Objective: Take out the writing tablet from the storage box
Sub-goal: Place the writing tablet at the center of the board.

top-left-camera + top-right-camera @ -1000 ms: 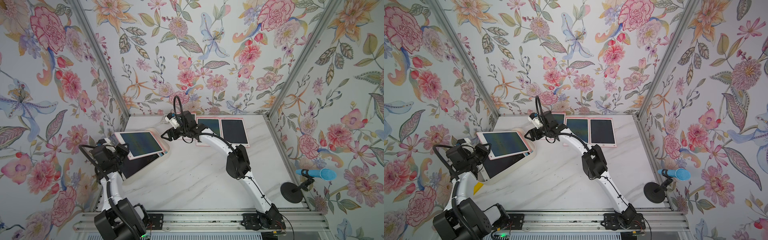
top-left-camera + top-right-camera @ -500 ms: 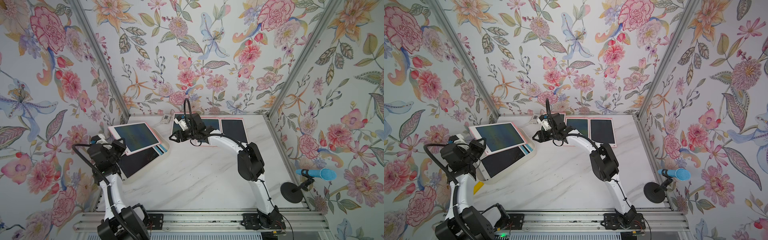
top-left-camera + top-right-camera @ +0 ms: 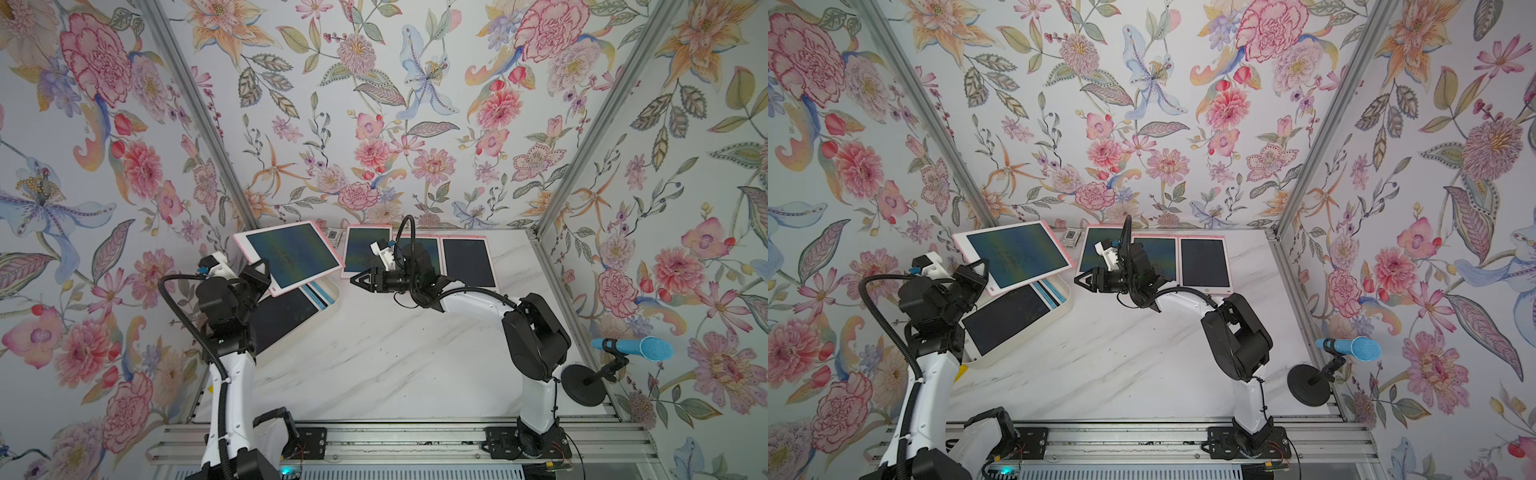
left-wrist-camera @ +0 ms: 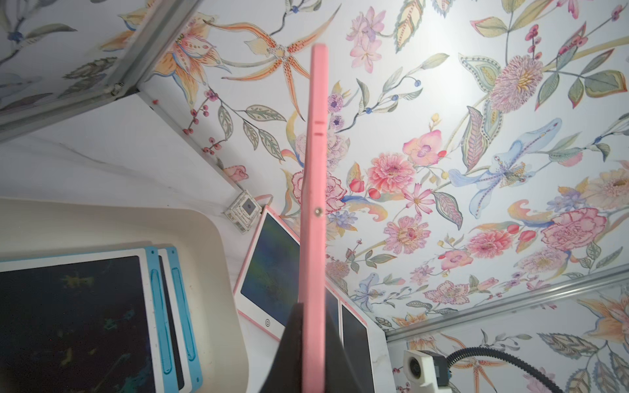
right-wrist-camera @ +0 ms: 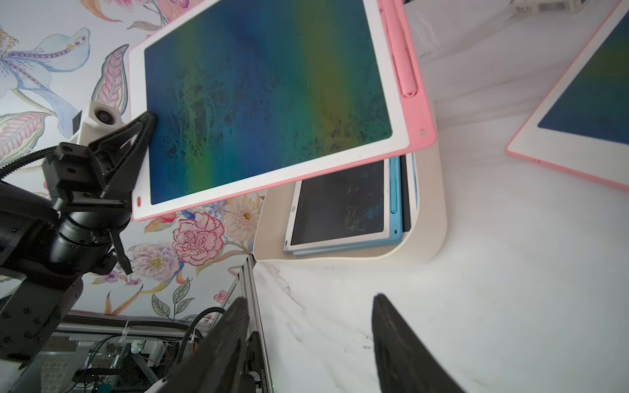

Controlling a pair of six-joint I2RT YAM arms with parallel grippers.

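Extraction is mostly done: the left claw (image 3: 261,271) is clamped on one edge of the pink writing tablet (image 3: 291,257). The left wrist view shows that pink edge pinched between both jaws. The tablet is airborne, screen up and tilted, over the far end of the storage box (image 3: 332,300). It looks clear of the box walls in both top views. The right claw (image 5: 309,316) hovers well above the bench (image 3: 395,353), just beside the box, aimed at the lifted tablet. Its jaws are apart with nothing between them. Blue-edged tablets (image 5: 340,207) sit stacked inside the box; I see at least two but can't give an exact count. Three pink tablets (image 3: 468,262) lie flat in a row at the back of the bench, the middle one partly hidden by the right arm. A small card (image 3: 333,235) with a dark square lies near that row. What's left, as I read it, is to carry the tablet off the box, set it flat on the bench and let go. The free spot looks to be by the row, or a handover to the right claw may come first. I can't tell whether the blue ones count toward the task.
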